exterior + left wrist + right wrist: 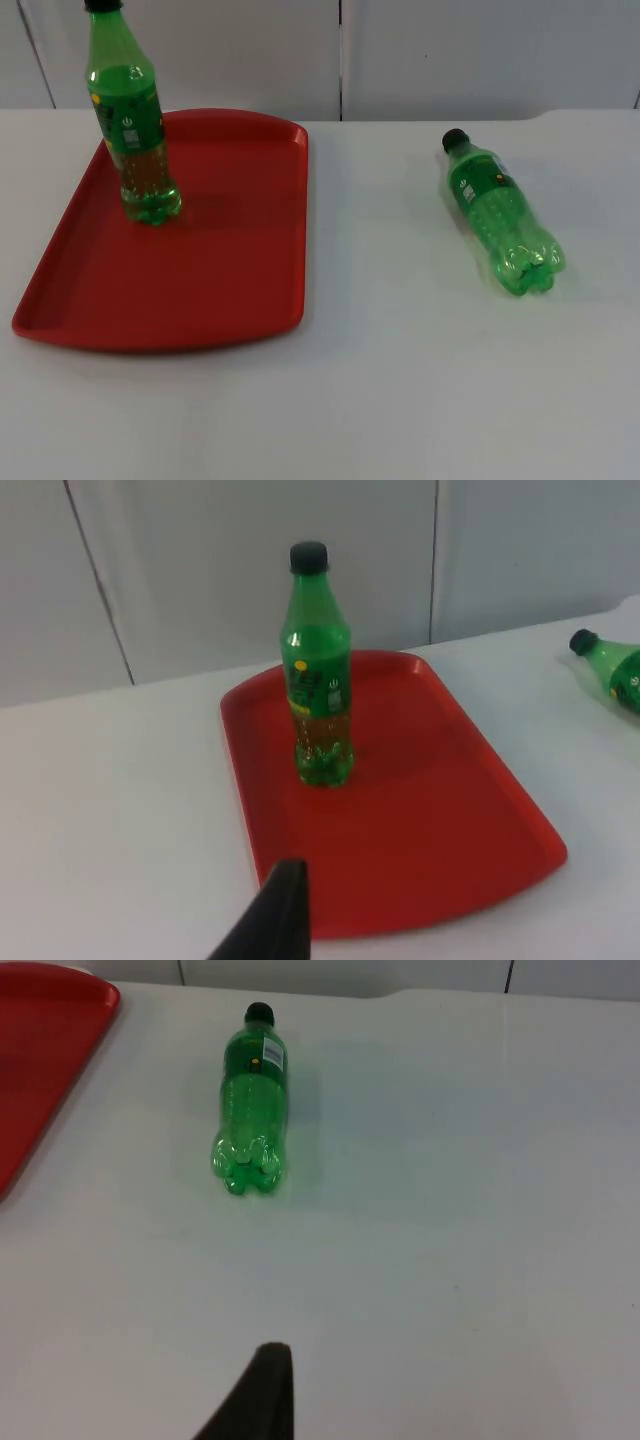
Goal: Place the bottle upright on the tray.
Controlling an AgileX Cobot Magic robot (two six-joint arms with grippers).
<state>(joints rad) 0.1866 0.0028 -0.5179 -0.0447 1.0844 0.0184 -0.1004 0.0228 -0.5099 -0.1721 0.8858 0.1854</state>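
A green bottle with a black cap stands upright on the red tray, near its far left corner. A second green bottle lies on its side on the white table right of the tray, cap toward the wall and base toward the front. My left gripper is held back from the tray, well apart from the upright bottle. My right gripper hovers over bare table, some way short of the lying bottle's base. Neither gripper touches anything.
The grey partition wall closes the table at the back. White table top spreads between the tray and the lying bottle and along the front. The tray's edge lies to one side of the lying bottle.
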